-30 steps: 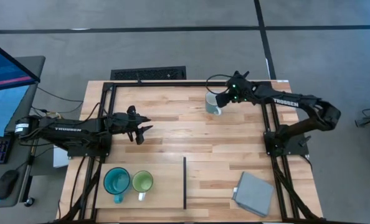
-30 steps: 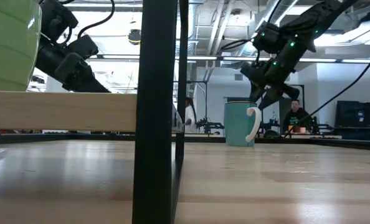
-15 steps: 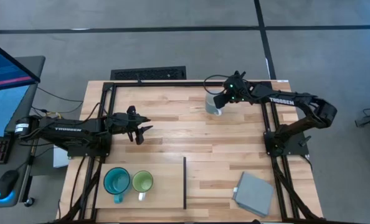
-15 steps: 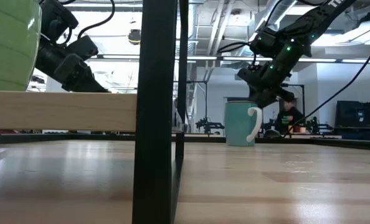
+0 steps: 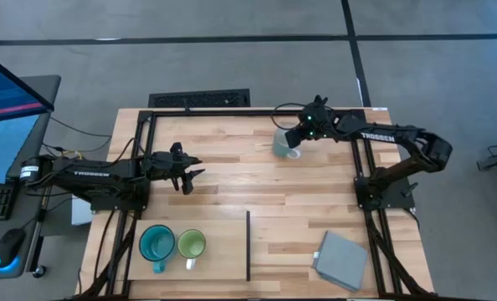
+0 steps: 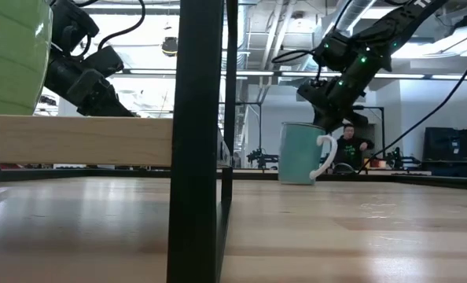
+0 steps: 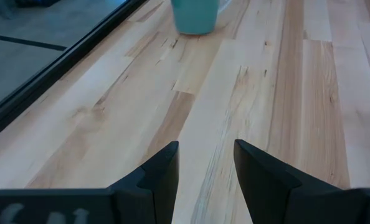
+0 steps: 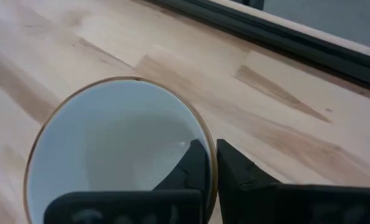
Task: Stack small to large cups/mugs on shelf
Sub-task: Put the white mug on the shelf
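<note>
The right gripper (image 5: 298,135) is clenched on the rim of the third mug (image 5: 283,144) at the table's far edge, while the teal mug (image 5: 156,243) and green mug (image 5: 191,245) already stand on the shelf (image 5: 223,251), unstacked; the left gripper (image 5: 190,177) waits half open.

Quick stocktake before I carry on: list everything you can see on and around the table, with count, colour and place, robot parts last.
Far mug: one, pale teal outside with a white handle and inside, far side of the table, tilted.
Teal mug: one, on the shelf, near left.
Light green mug: one, right beside the teal mug.
Shelf: one, pale wood, black strip on its right edge.
Grey-blue pad: one, near right corner.
Keyboard and mouse: off the table, left.
Person: one, in the room behind.
Left pincer: open, empty, hovering at left-centre.
Right pincer: shut on the far mug's rim.
</note>
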You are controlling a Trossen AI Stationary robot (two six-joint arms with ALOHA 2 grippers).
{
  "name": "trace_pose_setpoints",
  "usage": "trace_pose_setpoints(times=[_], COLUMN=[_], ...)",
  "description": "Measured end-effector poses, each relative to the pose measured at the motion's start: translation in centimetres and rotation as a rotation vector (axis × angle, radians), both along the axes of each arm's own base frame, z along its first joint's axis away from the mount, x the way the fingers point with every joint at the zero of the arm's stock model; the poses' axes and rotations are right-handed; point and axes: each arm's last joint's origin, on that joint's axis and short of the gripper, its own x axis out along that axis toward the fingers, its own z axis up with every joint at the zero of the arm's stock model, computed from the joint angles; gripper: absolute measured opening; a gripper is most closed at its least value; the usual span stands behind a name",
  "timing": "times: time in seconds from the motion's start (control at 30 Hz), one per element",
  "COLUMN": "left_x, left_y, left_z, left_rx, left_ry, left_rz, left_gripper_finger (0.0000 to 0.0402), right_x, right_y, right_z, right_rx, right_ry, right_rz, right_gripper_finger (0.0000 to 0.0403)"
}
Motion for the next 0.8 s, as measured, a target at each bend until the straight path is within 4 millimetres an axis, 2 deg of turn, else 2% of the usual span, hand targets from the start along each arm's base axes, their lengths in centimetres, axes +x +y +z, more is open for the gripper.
trace_pose_setpoints(times=[0.43,0.57,0.8], left_x=[0.0,0.0,-0.1], left_y=[0.0,0.0,-0.1], left_z=[0.0,0.0,-0.1], left_rx=[0.0,0.0,-0.017], left_ry=[0.0,0.0,0.012], left_rz=[0.0,0.0,-0.003], left_gripper_finger=[0.0146,0.0146,0.0146], right_x=[3.6,5.9,11.8], right_y=[4.0,5.3,6.5], right_z=[1.5,2.4,2.6], right_rx=[-0.03,-0.042,-0.083], right_ry=[-0.13,-0.143,-0.099], right_rz=[0.153,0.234,0.382], right_gripper_finger=[0.0026,0.0026,0.0026])
